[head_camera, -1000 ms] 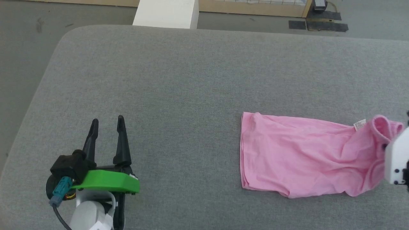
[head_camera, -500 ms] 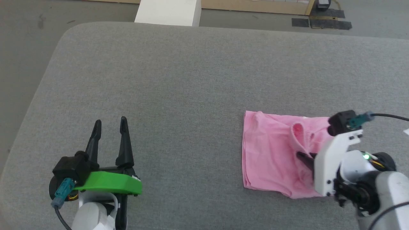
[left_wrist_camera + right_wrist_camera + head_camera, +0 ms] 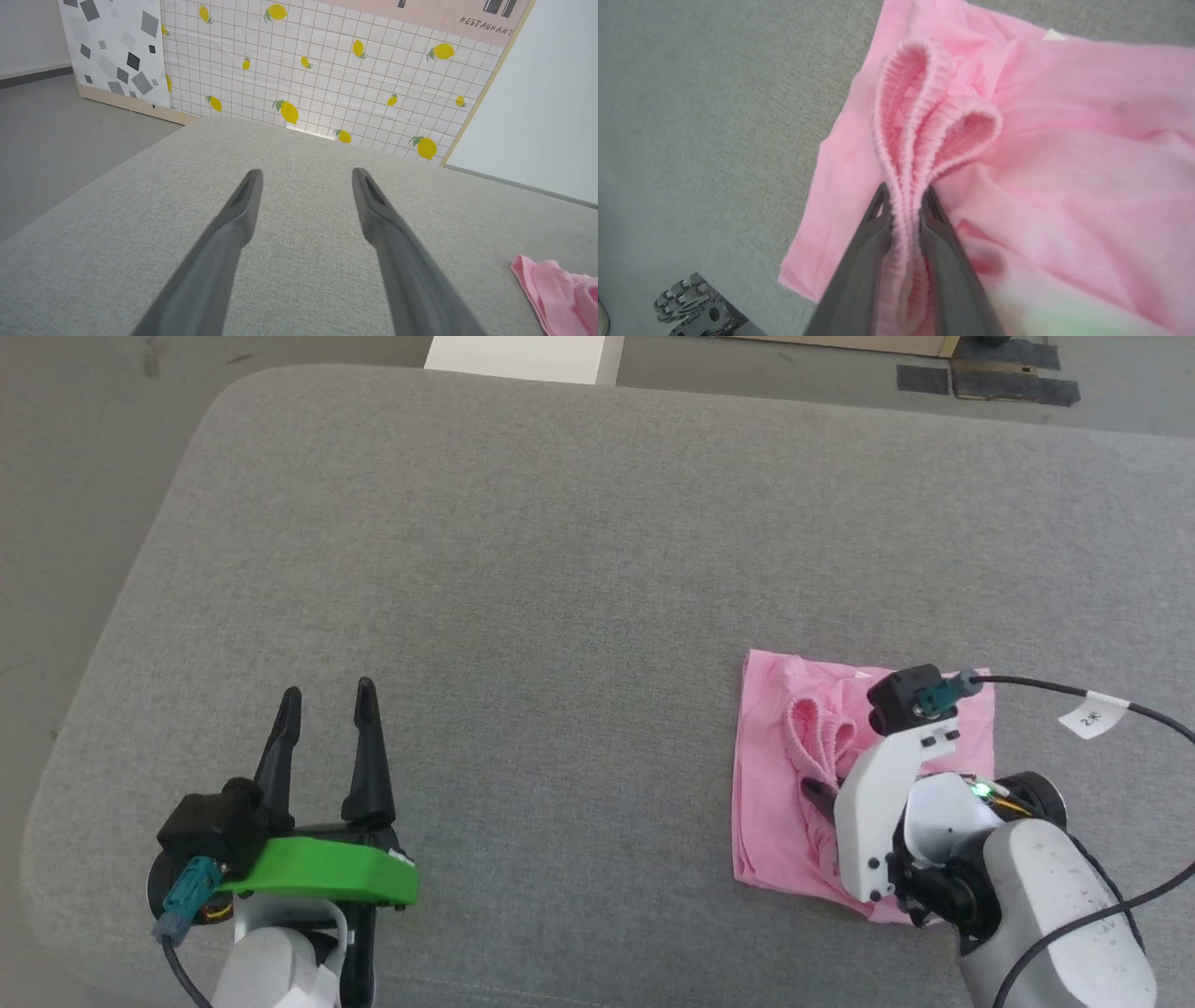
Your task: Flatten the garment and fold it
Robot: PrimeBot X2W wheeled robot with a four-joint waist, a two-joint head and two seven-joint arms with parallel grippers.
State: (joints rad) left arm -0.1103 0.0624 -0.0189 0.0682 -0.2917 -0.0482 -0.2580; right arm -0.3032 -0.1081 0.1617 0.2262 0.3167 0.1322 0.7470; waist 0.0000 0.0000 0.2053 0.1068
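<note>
Our nearly closed right pincer (image 3: 903, 205) is pinching the pink garment's (image 3: 770, 840) gathered waistband (image 3: 924, 88), the garment lying doubled on the worktop's (image 3: 560, 569) near right. We are aiming to lay the band flat before releasing. Our left pincer (image 3: 327, 695) is gaping empty, near left.

Holds left gripper (image 3: 329, 689) low at the near left, fingers pointing straight ahead and spread wide apart. Angles right forearm (image 3: 1055, 905) in from the near right, wrist turned toward the left, fingers of right gripper (image 3: 904, 189) pinched on the gathered waistband (image 3: 903, 154) of the pink shorts (image 3: 1064, 140).
</note>
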